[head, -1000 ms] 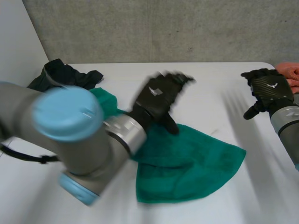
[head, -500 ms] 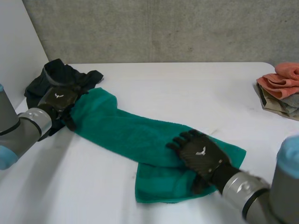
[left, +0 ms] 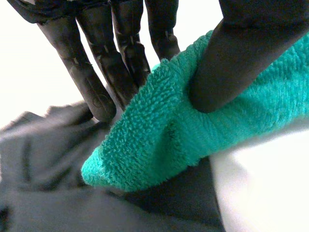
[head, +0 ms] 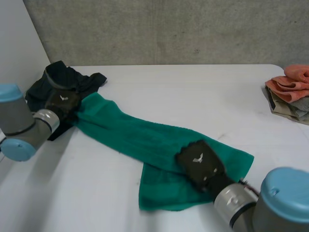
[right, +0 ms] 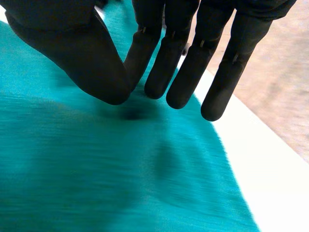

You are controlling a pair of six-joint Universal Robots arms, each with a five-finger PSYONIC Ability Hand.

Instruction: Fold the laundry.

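Note:
A green towel [head: 145, 137] lies stretched slantwise across the white table [head: 193, 92], its near right part doubled over. My left hand [head: 63, 102] is at the towel's far left end, against a dark garment [head: 67, 77]. In the left wrist view its thumb [left: 241, 53] presses the towel's corner [left: 159, 140] against the fingers [left: 120, 63] behind it, so that hand is shut on the towel. My right hand [head: 199, 163] rests on the towel's near right part. In the right wrist view its thumb [right: 72, 48] meets the drawn-in fingers just above the towel [right: 96, 169], with no cloth seen between them.
The dark garment [left: 48, 183] lies crumpled at the table's far left corner, partly under the towel's end. A pile of orange and grey clothes [head: 289, 92] sits at the far right edge. A grey wall runs behind the table.
Both hands have closed: the left now pinches the towel's left end and the right has drawn its fingers in on the towel's right part. The towel lies as before.

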